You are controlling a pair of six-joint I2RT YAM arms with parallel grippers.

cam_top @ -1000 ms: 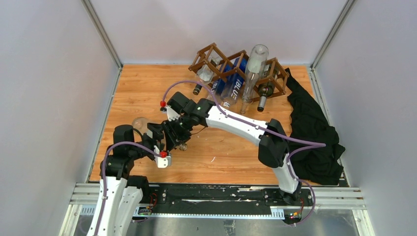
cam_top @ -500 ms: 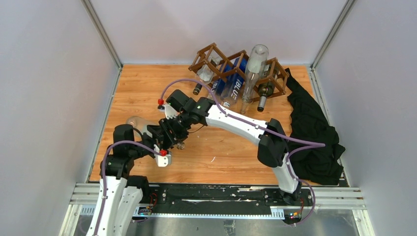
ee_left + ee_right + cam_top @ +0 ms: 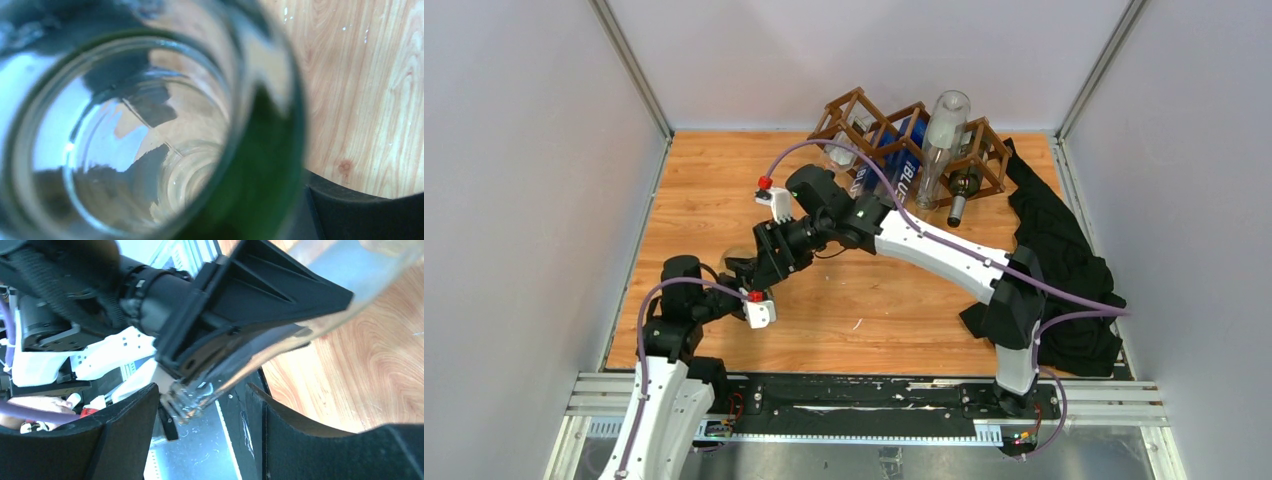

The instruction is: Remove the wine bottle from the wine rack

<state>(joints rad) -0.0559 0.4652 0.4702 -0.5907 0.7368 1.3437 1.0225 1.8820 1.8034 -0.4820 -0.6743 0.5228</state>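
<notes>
After spreading the right claw (image 3: pixel 200 400) and backing it toward the wine rack (image 3: pixel 882 122), leaves the wine bottle (image 3: pixel 125 135) clenched in the left claw (image 3: pixel 745 270) alone: off the rack, seemingly.

we saw a wooden counter (image 3: pixel 709 180) with pale grain and a few small white marks (image 3: pixel 857 325) near its middle. a black cloth (image 3: pixel 1064 250) lay crumpled along the counter's right side, from the far right corner down toward the near edge. plain grey walls (image 3: pixel 524 160) closed in the left, far and right sides, with metal posts (image 3: pixel 629 65) at the far corners. aluminium rails (image 3: pixel 1114 402) ran along the near edge, a black strip (image 3: pixel 874 392) between them. at the far side a blue-labelled bottle (image 3: pixel 906 168) lay slanted, a tall clear bottle (image 3: pixel 942 140) lay just beside it, and a dark bottle (image 3: pixel 959 205) pointed its neck toward the near edge.
</notes>
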